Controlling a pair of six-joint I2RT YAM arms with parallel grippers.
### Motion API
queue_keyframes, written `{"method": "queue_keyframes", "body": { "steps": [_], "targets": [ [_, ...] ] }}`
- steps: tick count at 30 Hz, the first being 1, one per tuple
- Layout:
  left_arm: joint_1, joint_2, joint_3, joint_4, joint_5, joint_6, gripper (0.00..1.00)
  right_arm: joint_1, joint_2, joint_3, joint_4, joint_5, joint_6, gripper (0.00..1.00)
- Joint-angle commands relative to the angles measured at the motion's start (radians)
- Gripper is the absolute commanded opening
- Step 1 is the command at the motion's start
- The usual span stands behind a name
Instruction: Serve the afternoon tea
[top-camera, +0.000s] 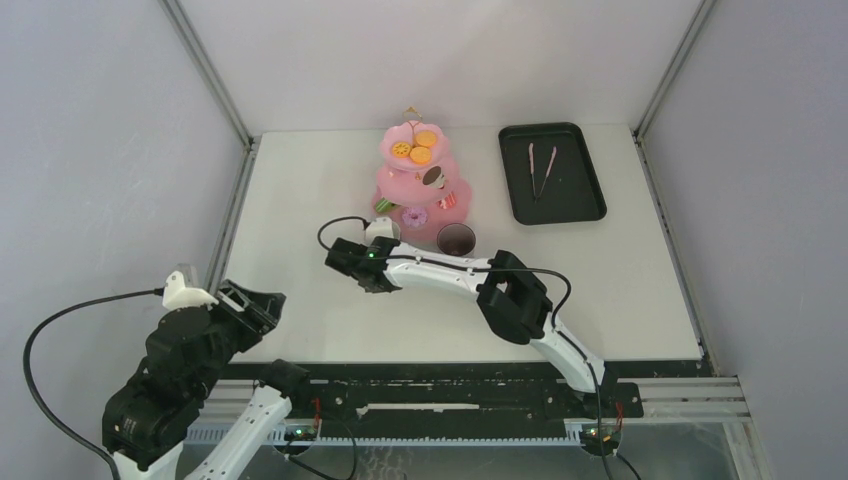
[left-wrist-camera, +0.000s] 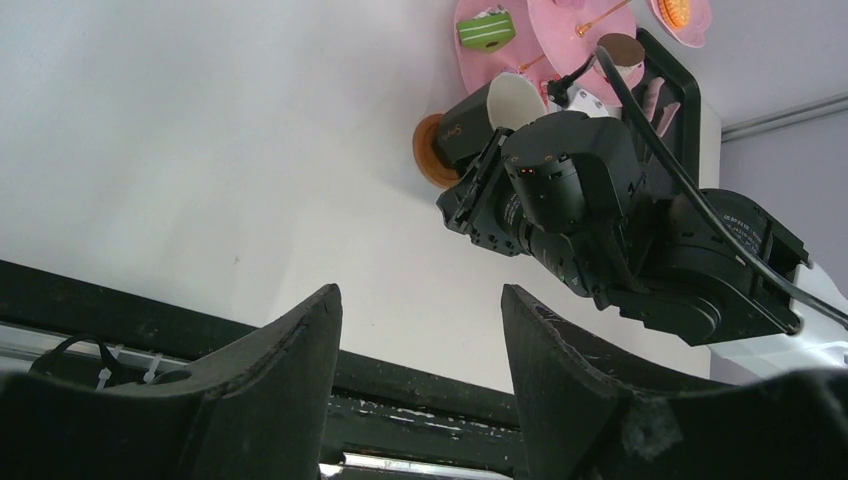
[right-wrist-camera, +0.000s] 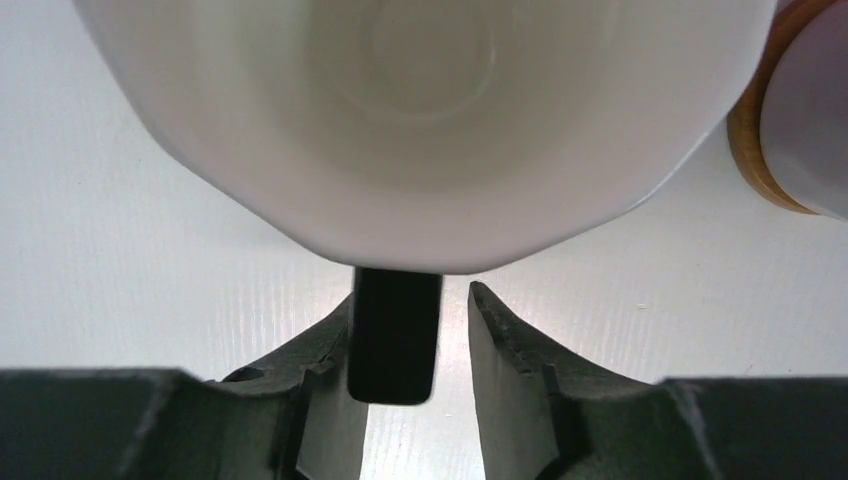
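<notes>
Dark handle (right-wrist-camera: 393, 345) of the mug (right-wrist-camera: 420, 130) between parted fingers (right-wrist-camera: 505, 345) of the right pincer (right-wrist-camera: 410, 305), gap beside one.

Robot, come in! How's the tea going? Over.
Left tool open, empty. Right tool open around mug handle. Second mug close alongside.

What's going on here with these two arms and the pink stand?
The right gripper has its jaws loosely around the dark handle of a mug just in front of the pink cake stand, which carries toy pastries. A second mug stands beside it. The left gripper hangs open and empty, off to the side.
</notes>
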Motion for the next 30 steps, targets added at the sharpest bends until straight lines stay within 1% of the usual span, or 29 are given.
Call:
{"method": "queue_keyframes", "body": {
  "steps": [1, 13, 19, 20, 25, 30],
  "targets": [
    [-0.005, 0.015, -0.010, 0.042, -0.018, 0.008, 0.65, -0.003, -0.040, 0.005, 0.016, 0.004, -0.009, 0.48],
    [-0.005, 0.047, 0.014, 0.053, -0.091, 0.024, 0.66, 0.008, -0.097, 0.036, 0.000, 0.013, -0.069, 0.51],
    [-0.005, 0.086, 0.045, 0.073, -0.159, 0.033, 0.66, 0.024, -0.178, 0.028, -0.018, 0.029, -0.112, 0.52],
    [-0.005, 0.094, 0.047, 0.079, -0.172, 0.034, 0.66, 0.025, -0.197, 0.019, -0.015, 0.030, -0.121, 0.54],
    [-0.005, 0.131, 0.050, 0.102, -0.244, 0.025, 0.66, 0.031, -0.301, -0.046, -0.003, 0.025, -0.162, 0.55],
    [-0.005, 0.181, 0.027, 0.151, -0.347, 0.038, 0.66, 0.009, -0.484, -0.222, 0.084, 0.047, -0.218, 0.55]
  ]
}}
